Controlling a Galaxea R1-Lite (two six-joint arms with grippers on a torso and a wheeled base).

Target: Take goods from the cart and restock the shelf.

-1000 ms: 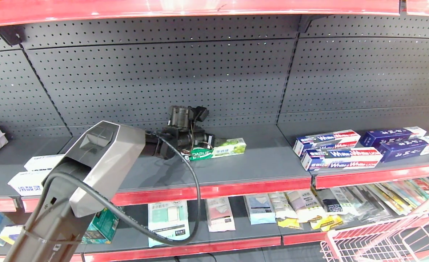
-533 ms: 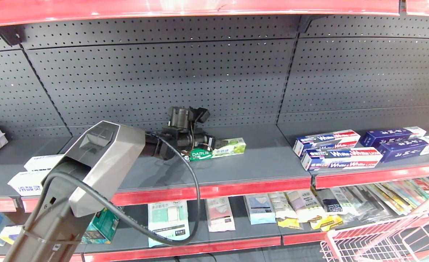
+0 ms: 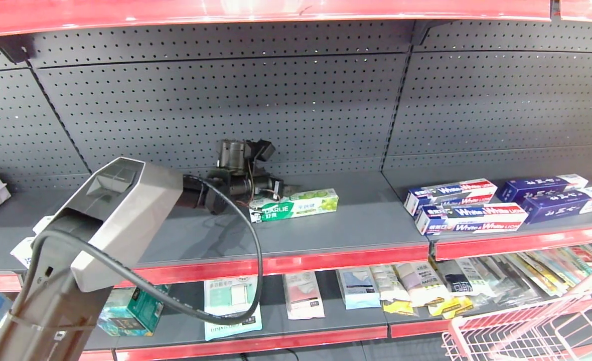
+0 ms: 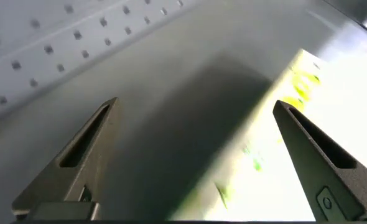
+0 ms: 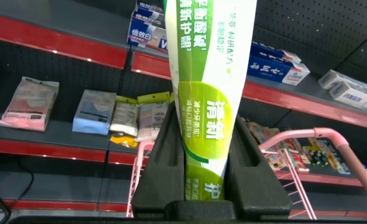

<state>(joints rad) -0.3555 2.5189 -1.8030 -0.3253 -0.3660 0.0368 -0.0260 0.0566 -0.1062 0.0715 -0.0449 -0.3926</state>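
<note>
Our left gripper [image 4: 196, 104] gapes empty beside the shelved toothpaste box [image 3: 296, 204]; right gripper [image 5: 203, 118] clamps a second box [image 5: 203, 56], probably due next.

The toothpaste box [image 3: 294, 205] is green and white, the cart [image 3: 486, 341] pink.

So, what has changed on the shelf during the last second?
The left gripper came off the end of the green toothpaste box and drew back toward the robot's left, open. The box lies where it was on the shelf. The blue and white boxes and the pink cart did not move.
</note>
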